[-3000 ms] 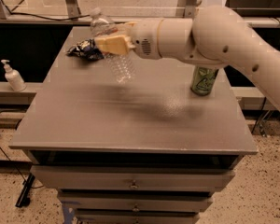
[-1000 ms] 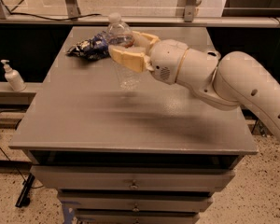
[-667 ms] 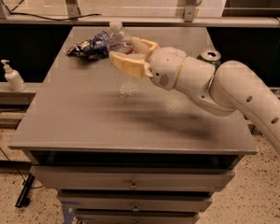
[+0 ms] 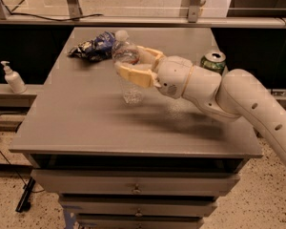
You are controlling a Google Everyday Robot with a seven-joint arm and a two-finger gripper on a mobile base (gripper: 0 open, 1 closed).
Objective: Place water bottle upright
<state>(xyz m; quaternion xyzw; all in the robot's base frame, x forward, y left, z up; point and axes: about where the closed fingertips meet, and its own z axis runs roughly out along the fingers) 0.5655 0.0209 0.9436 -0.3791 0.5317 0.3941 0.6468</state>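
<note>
The water bottle (image 4: 127, 75) is clear ribbed plastic with a white cap and stands upright near the middle of the grey table (image 4: 86, 123), its base on or just above the top. My gripper (image 4: 133, 63) reaches in from the right, its tan fingers (image 4: 133, 74) on either side of the bottle's upper body, opening around it. The white arm runs off to the lower right.
A crumpled blue chip bag (image 4: 93, 46) lies at the back left of the table, just behind the bottle. A green soda can (image 4: 212, 62) stands at the back right, behind my arm. A white pump dispenser bottle (image 4: 12, 78) stands on a low shelf to the left.
The gripper has carried the bottle from a tilted hold above the table down to an upright stand near the table's middle. The arm now sits lower and the can shows behind it.
</note>
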